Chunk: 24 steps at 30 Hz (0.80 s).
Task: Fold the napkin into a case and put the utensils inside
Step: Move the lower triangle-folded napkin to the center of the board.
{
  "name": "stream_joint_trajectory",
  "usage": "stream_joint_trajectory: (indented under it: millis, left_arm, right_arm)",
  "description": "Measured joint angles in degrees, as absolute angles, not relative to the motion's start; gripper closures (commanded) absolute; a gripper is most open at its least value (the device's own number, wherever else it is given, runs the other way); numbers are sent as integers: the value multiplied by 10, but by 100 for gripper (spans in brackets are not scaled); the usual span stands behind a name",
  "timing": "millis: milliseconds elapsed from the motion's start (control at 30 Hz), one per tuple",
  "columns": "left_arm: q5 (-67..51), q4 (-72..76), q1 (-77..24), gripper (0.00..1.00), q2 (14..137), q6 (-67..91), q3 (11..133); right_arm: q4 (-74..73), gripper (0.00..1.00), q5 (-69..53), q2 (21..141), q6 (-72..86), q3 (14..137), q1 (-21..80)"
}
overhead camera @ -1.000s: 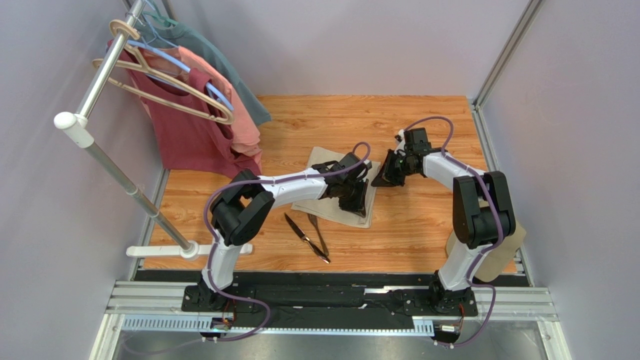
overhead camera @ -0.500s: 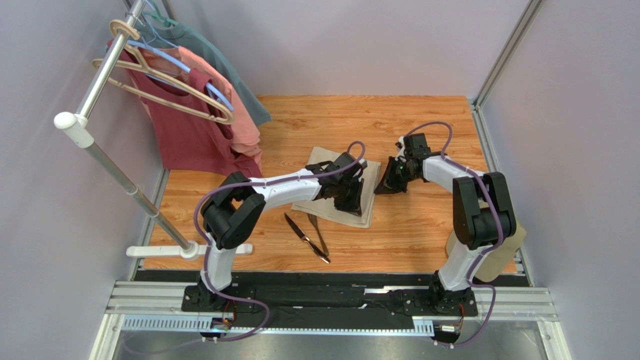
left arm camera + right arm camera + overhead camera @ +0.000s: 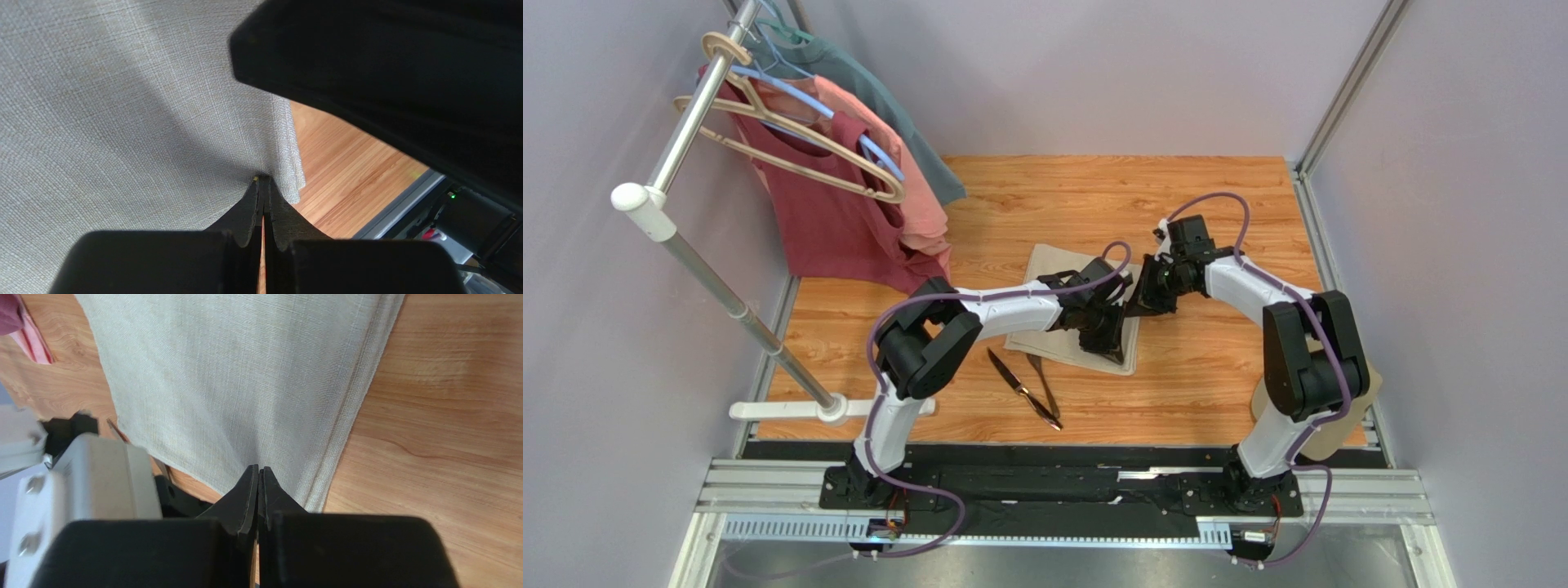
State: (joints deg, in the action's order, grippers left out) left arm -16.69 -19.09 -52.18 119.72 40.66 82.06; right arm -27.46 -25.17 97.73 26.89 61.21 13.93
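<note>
The beige napkin (image 3: pixel 1053 265) lies folded into a flat rectangle on the wooden table (image 3: pixel 1210 368). My left gripper (image 3: pixel 1113 331) is shut, its tips (image 3: pixel 264 179) pressing into the napkin (image 3: pixel 123 122) close to its layered edge, where the cloth dimples. My right gripper (image 3: pixel 1144 300) is also shut, its tips (image 3: pixel 259 469) just over the napkin (image 3: pixel 245 367) near its folded right border. Nothing sits between either pair of fingers. The two dark utensils (image 3: pixel 1024 390) lie in a narrow V on the table in front of the napkin, untouched.
A clothes rack pole (image 3: pixel 707 270) stands at the left with red and pink shirts (image 3: pixel 842 208) on hangers. A tan cap (image 3: pixel 1342 423) lies by the right arm's base. The left arm's white link (image 3: pixel 86 478) shows beside my right gripper.
My right gripper has moved only a little near the napkin's right edge. My left gripper has shifted slightly along the napkin's near-right part. Both stayed shut.
</note>
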Motion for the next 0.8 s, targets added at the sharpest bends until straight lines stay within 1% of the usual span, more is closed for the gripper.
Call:
stream_joint_trajectory:
  millis: [233,333,367,433,467,500,567,633,667,800]
  left_arm:
    - [-195,-171,-529,99,1232,417,865]
    - [-214,-158,-529,94,1260,421,891]
    - [-219,-154,-529,89,1268,421,900]
    - [-219,-154,-529,84,1274,417,913]
    - [-217,-156,-529,80,1273,413,917]
    - [-211,-159,-529,78,1270,406,919]
    - [-194,-171,-530,79,1252,392,918]
    - [-179,-178,-526,84,1224,381,906]
    - [-175,-180,-523,88,1206,377,896]
    - [-171,-178,-505,91,1149,366,853]
  right_arm:
    - [-285,100,-208,1007,261,594,116]
    - [-305,100,-187,1023,256,608,103]
    - [-312,100,-177,1030,253,620,99]
    - [-332,100,-157,1056,244,662,95]
    - [-338,100,-151,1070,241,682,94]
    - [-346,100,-141,1089,235,713,93]
    - [-354,100,-117,1133,225,780,91]
    - [-364,100,-100,1174,211,846,89]
    - [-365,100,-91,1191,206,874,88]
    - [-390,100,-69,1236,185,961,86]
